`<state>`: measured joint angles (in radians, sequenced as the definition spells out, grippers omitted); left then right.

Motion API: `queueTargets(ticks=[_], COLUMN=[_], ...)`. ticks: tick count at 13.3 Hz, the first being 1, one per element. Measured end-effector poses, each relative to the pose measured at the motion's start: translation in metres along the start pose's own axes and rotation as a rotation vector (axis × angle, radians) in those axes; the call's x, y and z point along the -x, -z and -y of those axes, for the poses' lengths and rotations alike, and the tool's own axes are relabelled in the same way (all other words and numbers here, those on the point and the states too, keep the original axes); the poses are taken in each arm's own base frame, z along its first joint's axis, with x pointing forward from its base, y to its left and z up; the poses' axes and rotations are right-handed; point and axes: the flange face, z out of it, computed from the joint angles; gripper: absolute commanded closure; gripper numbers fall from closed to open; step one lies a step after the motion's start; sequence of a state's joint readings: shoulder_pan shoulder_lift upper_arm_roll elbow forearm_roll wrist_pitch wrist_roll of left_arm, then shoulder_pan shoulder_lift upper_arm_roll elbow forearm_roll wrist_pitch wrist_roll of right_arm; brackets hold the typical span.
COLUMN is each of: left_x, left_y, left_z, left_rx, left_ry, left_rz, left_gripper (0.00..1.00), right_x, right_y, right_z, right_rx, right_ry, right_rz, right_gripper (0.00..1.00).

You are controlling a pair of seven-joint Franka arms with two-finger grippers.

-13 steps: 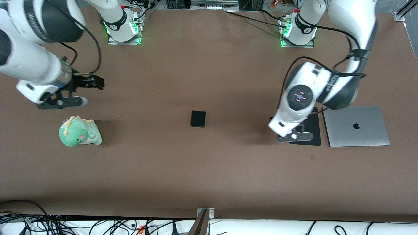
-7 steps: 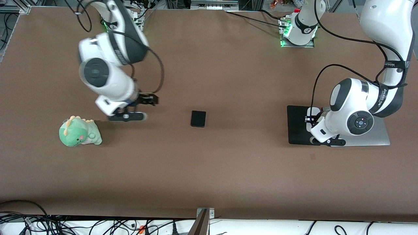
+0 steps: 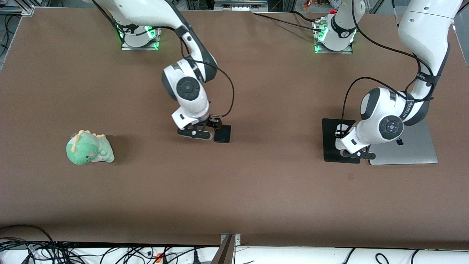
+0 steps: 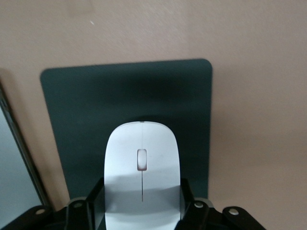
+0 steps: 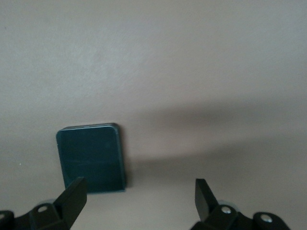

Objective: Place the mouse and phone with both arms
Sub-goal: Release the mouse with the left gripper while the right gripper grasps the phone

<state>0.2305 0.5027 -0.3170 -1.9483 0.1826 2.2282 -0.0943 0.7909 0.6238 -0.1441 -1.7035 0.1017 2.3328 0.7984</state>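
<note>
Left claw (image 4: pixel 142 211): clamped on the mouse (image 4: pixel 142 175), over the pad (image 3: pixel 331 141).
Right claw (image 5: pixel 139 196): spread wide, empty, just beside the phone (image 3: pixel 223 133) on the bench (image 3: pixel 234 190).

Left hand (image 4: pixel 142 211) grips mouse (image 4: pixel 142 177); black pad (image 4: pixel 86 120) beneath

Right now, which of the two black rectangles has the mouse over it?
The larger pad beside the laptop: the left pincer holds the mouse over it. The small phone lies mid-table, by the open right pincer.
</note>
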Motion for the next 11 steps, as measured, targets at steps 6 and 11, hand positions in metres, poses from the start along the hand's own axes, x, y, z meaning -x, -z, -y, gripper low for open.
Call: queueTargets(ticks=[6, 11], left_x=[0.014, 0.017], left_y=[-0.023, -0.028], left_z=[0.000, -0.003], left_rx=[0.018, 0.021], left_ry=[-0.010, -0.015], left_rz=[-0.064, -0.064], left_gripper=[0.29, 0.00], right_x=[0.021, 0.036], right_y=[-0.045, -0.062], right_z=[0.024, 0.046], right_rx=[-0.037, -0.038], right_ry=[-0.084, -0.075], right_rz=[-0.032, -0.030], right_gripper=[0.00, 0.00])
